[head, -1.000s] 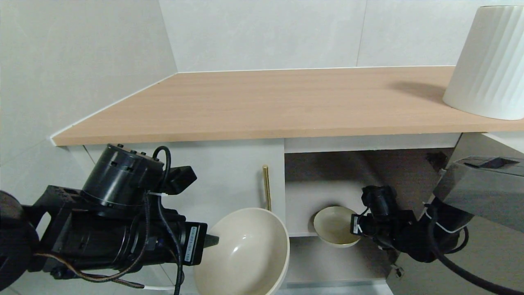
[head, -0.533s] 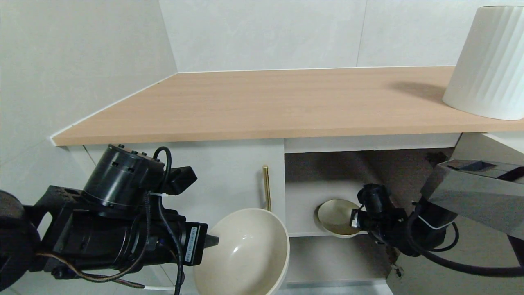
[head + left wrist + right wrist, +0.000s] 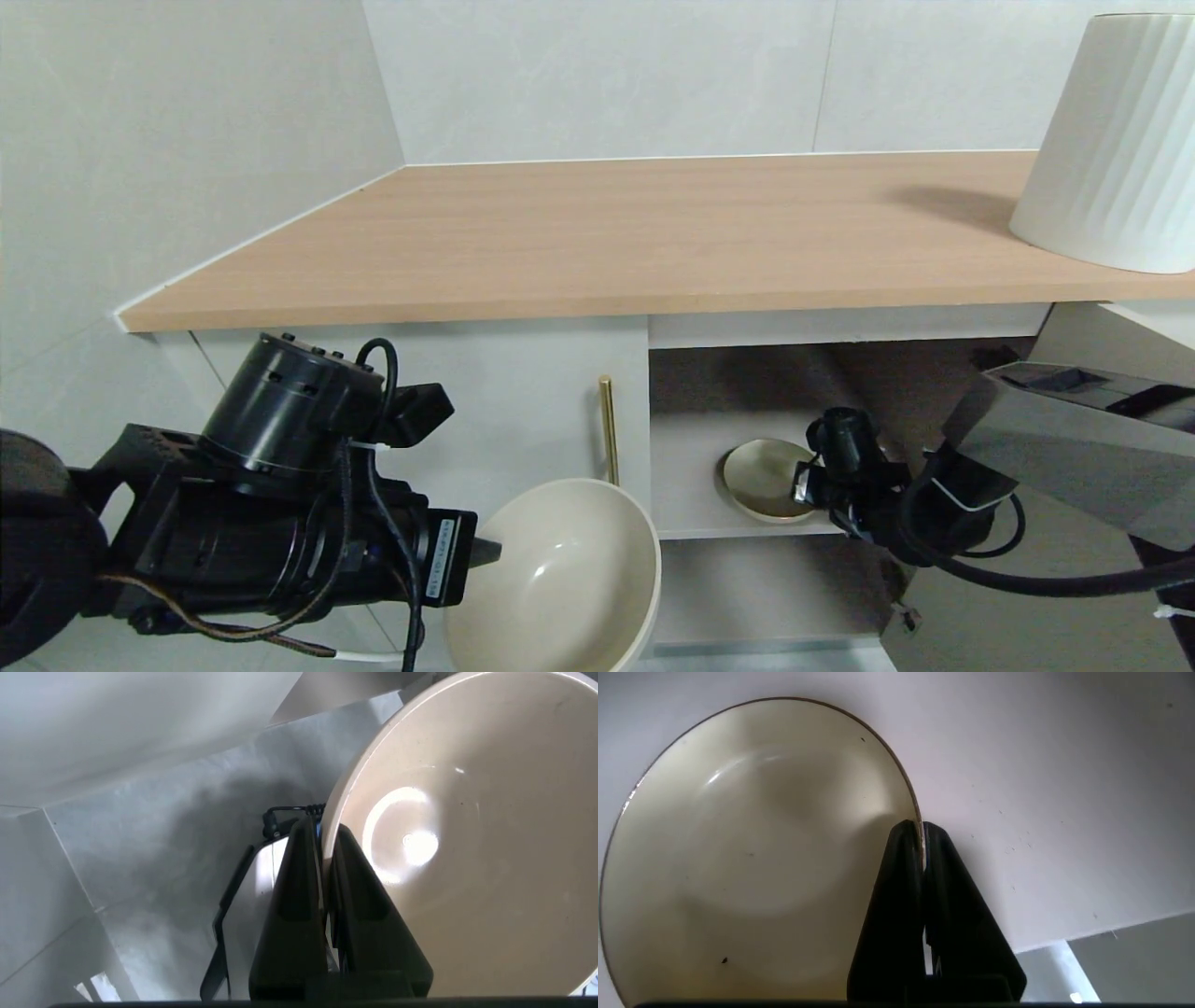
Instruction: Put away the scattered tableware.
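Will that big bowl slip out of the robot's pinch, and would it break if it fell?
It might slip: the big bowl looks smooth and glossy, and the left end effector pinches just its rim. It looks stiff, probably ceramic, so a fall could chip it.

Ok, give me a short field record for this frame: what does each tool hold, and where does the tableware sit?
left tool: shut on the rim of the large bowl, low in front of the closed cabinet door
right tool: shut on the rim of the small dish, inside the open cabinet compartment
small dish: tilted, at the shelf; contact unclear
countertop: white ribbed object at its right end
released: neither piece yet
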`<state>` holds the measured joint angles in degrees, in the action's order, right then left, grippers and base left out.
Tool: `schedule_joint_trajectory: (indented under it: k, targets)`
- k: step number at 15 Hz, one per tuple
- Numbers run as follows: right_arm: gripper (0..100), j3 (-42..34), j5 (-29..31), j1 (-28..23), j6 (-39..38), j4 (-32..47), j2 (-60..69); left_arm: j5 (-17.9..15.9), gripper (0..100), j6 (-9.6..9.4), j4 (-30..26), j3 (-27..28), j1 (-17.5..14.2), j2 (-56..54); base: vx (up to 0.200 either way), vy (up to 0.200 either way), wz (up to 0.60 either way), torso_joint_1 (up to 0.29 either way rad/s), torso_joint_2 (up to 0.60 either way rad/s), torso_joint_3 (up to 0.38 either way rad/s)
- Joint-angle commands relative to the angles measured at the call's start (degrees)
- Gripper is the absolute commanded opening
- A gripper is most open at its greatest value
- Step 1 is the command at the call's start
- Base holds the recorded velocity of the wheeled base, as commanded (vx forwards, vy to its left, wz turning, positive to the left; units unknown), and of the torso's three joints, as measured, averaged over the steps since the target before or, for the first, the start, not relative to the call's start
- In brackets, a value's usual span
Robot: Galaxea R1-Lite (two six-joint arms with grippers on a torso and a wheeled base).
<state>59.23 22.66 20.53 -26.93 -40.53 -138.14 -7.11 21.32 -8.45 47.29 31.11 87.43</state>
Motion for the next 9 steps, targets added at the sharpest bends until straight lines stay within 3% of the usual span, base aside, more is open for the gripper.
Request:
schedule_joint_trajectory:
  k: [1,9]
  targets:
    - [0,1.1,0.0,0.0,0.0,-0.1,-0.6,0.1,0,0.04,0.1,0.0,0.0,0.9,0.000,0.000,0.00,0.000,0.00,0.000]
    - [0,2.5,-0.1,0.0,0.2,0.0,-1.1,0.9,0,0.04,0.1,0.0,0.0,1.3,0.000,0.000,0.00,0.000,0.00,0.000]
